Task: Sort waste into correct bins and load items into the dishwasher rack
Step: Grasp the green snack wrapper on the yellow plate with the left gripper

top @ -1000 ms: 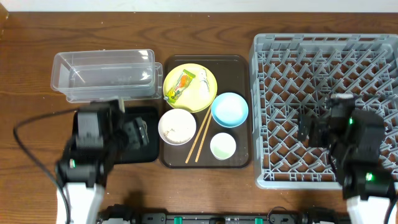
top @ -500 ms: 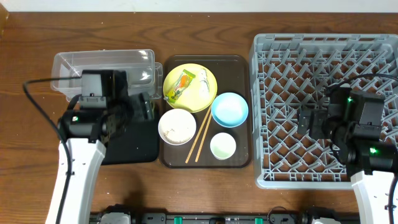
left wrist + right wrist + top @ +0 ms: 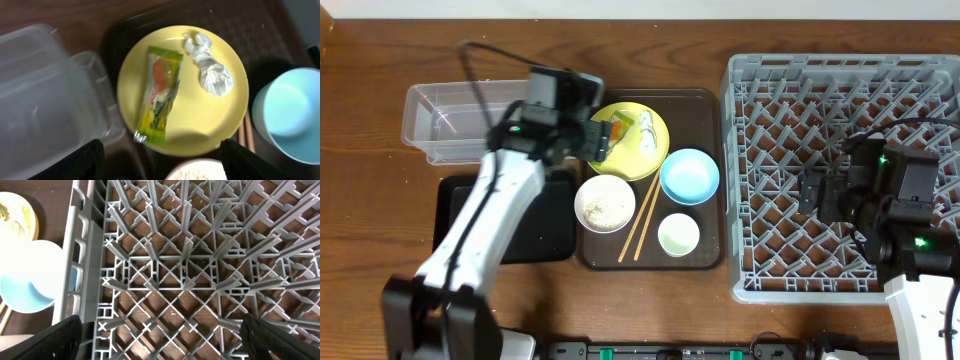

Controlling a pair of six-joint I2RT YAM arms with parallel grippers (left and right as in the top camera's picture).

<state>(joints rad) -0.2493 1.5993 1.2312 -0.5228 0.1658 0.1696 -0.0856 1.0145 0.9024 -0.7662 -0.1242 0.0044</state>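
Hovering above the yellow plate [image 3: 220, 115], the left end effector [image 3: 160, 162] is seen open and empty. The snack wrapper [image 3: 160, 95] lies flat there, beside the tissue [image 3: 210, 72]; a descent centred across its narrow width is advised. The right end effector [image 3: 160, 335] appears open.

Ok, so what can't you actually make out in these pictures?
Overhead: the left arm hides part of the black tray and the lower end of the wrapper.
Overhead: the right arm hides part of the rack.
Left wrist: the bottom edge cuts off the white bowl; the wrapper print is too blurred to read.
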